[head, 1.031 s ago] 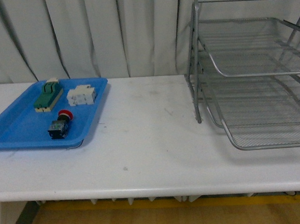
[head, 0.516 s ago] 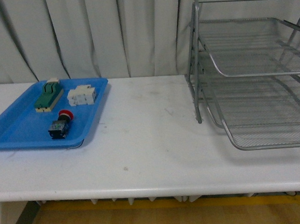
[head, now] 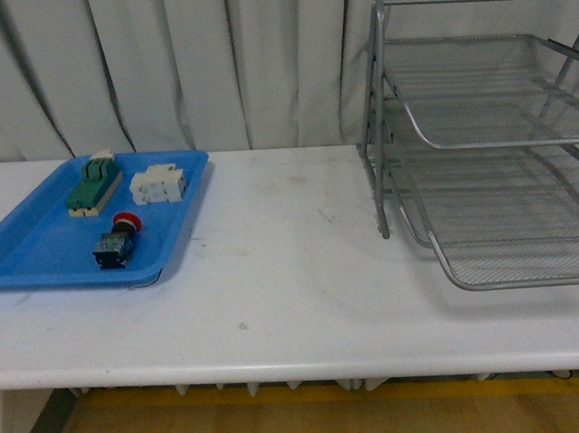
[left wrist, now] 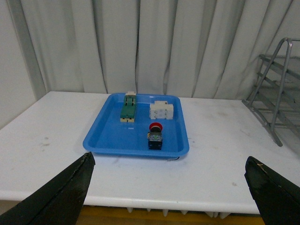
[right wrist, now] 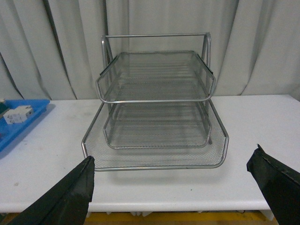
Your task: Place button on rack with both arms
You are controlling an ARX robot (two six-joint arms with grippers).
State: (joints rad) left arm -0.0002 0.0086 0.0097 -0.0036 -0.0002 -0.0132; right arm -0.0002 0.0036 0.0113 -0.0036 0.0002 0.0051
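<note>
Two-tier rack (head: 505, 144) is sitting on the table (head: 294, 276), over on the right, with the blue tray (head: 32, 259) well apart on the left. Left gripper (left wrist: 169, 194) is facing the tray and right gripper (right wrist: 171, 192) is facing the rack, both with jaws gaping wide, gripping nothing. Button (head: 117, 242) is lying in the tray.

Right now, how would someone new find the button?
Look at the blue tray on the white table's left side. The button lies in it, nearest the front edge. Unlike the white block and green block behind it, it has a red round cap.
</note>
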